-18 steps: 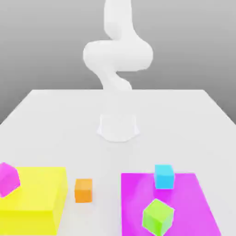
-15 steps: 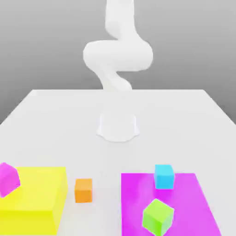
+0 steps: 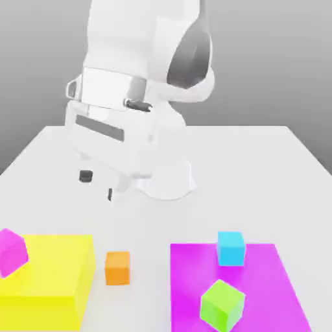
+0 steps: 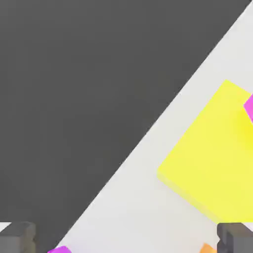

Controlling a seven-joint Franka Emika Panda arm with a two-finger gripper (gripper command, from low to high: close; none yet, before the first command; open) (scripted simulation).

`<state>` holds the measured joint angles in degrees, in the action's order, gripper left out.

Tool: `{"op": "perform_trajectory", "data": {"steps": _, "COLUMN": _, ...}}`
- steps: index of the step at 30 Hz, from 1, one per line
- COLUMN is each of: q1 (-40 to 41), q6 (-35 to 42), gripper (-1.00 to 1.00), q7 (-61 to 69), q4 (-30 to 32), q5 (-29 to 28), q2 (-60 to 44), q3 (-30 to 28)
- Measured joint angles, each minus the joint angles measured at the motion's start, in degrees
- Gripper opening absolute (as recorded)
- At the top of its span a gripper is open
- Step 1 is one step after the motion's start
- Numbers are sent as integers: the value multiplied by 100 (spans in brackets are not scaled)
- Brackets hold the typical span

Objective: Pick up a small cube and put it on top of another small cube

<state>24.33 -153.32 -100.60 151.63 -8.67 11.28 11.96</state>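
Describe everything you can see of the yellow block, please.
The yellow block is a wide, low, box-like slab, plain and smooth, its sides slightly darker than its top. It looks solid, though its material cannot be told. It lies flat on the table, at the exterior view's left, cut off there by the picture's edge. A magenta cube appears tilted on top of it. The orange cube stands beside it, with a gap between.

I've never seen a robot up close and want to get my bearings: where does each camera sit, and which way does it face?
Exterior view: off the arm, facing its base across the table; arm and open gripper show.
Hand view: on the hand, looking past its two fingertips toward the table and beyond its edge.
Both share the yellow block and orange cube.
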Motion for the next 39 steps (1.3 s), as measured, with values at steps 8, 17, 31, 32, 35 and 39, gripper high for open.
{"op": "perform_trajectory", "data": {"steps": 8, "q1": 359, "q6": -869, "gripper": 0, "q7": -1553, "q4": 782, "q5": 455, "q2": -1229, "q3": -59}}
{"op": "perform_trajectory", "data": {"steps": 17, "q1": 2, "q6": -1832, "gripper": 0, "q7": -2153, "q4": 685, "q5": 84, "q2": -2423, "q3": -510}}
{"op": "perform_trajectory", "data": {"steps": 31, "q1": -51, "q6": -1825, "gripper": -100, "q7": -2094, "q4": 693, "q5": 166, "q2": -2390, "q3": -540}}
{"op": "perform_trajectory", "data": {"steps": 32, "q1": -1, "q6": -1718, "gripper": -100, "q7": -2021, "q4": 717, "q5": 265, "q2": -2256, "q3": -468}}
{"op": "perform_trajectory", "data": {"steps": 35, "q1": 84, "q6": -1393, "gripper": -100, "q7": -1831, "q4": 798, "q5": 517, "q2": -1855, "q3": -322}}
{"op": "perform_trajectory", "data": {"steps": 39, "q1": 168, "q6": -1042, "gripper": -100, "q7": -1657, "q4": 761, "q5": 484, "q2": -1375, "q3": -339}}
